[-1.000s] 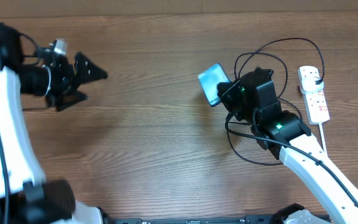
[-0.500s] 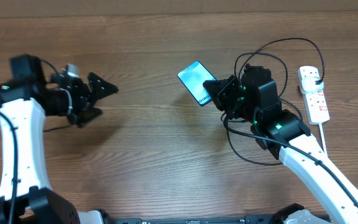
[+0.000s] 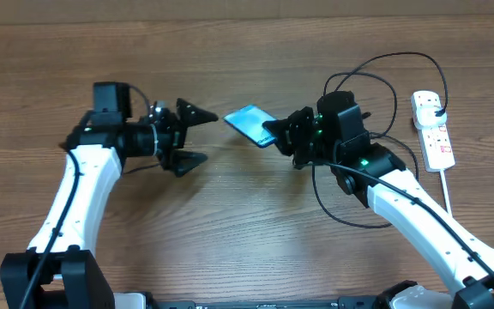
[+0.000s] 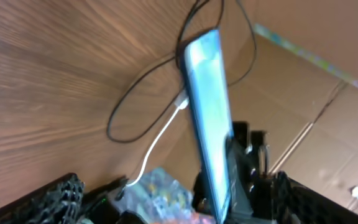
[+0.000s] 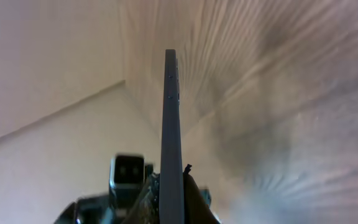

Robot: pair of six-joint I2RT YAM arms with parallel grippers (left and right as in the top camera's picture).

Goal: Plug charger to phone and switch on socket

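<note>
I am clenching the phone (image 3: 249, 124) by one end in my right pincer (image 3: 274, 137) at frame centre. My left pincer (image 3: 197, 136) is gaping just left of it. The socket (image 3: 434, 133) is lying far right.

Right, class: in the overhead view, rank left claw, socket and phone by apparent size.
1. left claw
2. socket
3. phone; close to socket, and it's tilted, held nearer the camera, so unsure.

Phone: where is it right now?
Overhead, mid-table: the phone is clamped in the right gripper, held out toward the open left gripper just beyond its free end.
</note>
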